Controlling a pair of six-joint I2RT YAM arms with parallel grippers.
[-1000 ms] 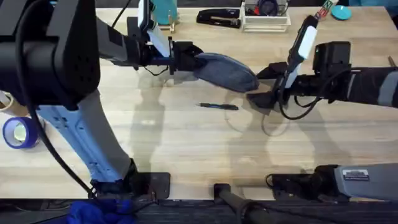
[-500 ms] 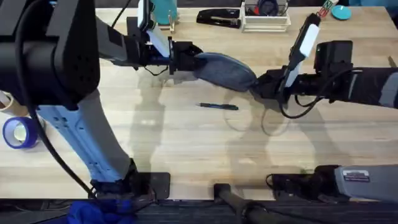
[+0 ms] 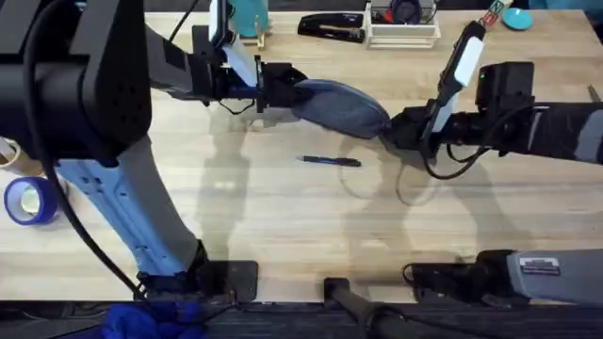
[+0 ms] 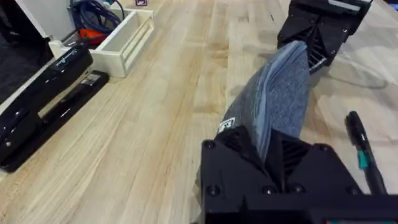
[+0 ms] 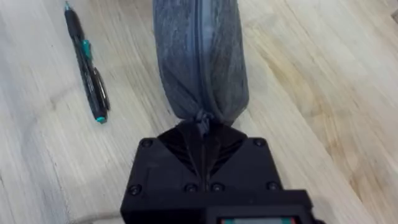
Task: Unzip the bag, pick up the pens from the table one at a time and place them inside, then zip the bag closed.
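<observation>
- The grey-blue pencil pouch (image 3: 339, 105) is stretched between the two arms just above the table (image 3: 283, 217). The black stapler (image 3: 332, 27) lies beyond it on the far side, and the pen (image 3: 332, 161) lies on the near side of the pouch, apart from it.
- The left gripper (image 4: 268, 152) is closed on one end of the pouch, with fabric pinched between its black fingers.
- The right gripper (image 5: 203, 127) is closed on the opposite end, where the zipper line runs into its jaws. I cannot tell whether it has the zipper pull itself or just a bunch of fabric around it.
- If it has fabric rather than the pull, drawing the arm along the pouch would probably stretch the bag or tug it out of the left gripper's hold, and the zipper would stay shut.
- If the left grip is shallow, the pulling force could slip that end free; the pouch would then drop and likely trail after the right arm.
- If the arms let the pouch go slack, the teeth may pucker and the slider could jam.
- The pen sits near the pouch on the near side, so a sagging pouch or a low right arm might sweep it and set it rolling away from the pouch.
</observation>
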